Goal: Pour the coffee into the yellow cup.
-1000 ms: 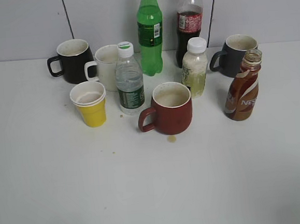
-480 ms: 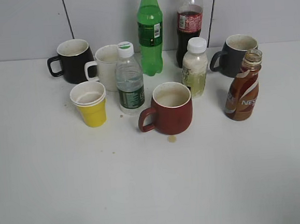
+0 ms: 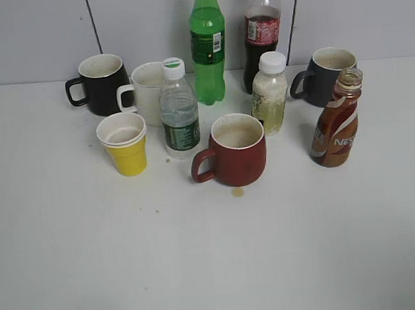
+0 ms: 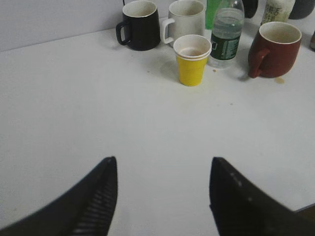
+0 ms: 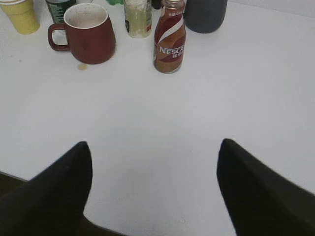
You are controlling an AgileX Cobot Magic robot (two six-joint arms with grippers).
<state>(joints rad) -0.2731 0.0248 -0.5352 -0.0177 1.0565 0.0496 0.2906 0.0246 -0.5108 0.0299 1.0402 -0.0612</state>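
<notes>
The coffee bottle (image 3: 337, 125), brown with a cream swirl and no cap, stands upright at the right of the table; it also shows in the right wrist view (image 5: 170, 42). The yellow cup (image 3: 125, 145) stands upright at the left, in front of the white mug; it also shows in the left wrist view (image 4: 192, 60) and at the top left corner of the right wrist view (image 5: 20, 14). My left gripper (image 4: 162, 164) is open and empty, well short of the cup. My right gripper (image 5: 155, 147) is open and empty, well short of the bottle. Neither gripper shows in the exterior view.
A red mug (image 3: 234, 151) stands in the middle, with a small stain in front of it. Behind stand a water bottle (image 3: 179, 113), a white mug (image 3: 145, 93), a black mug (image 3: 100, 84), a green bottle (image 3: 207, 46), a cola bottle (image 3: 262, 32), a small white-capped bottle (image 3: 269, 94) and a dark mug (image 3: 326, 76).
</notes>
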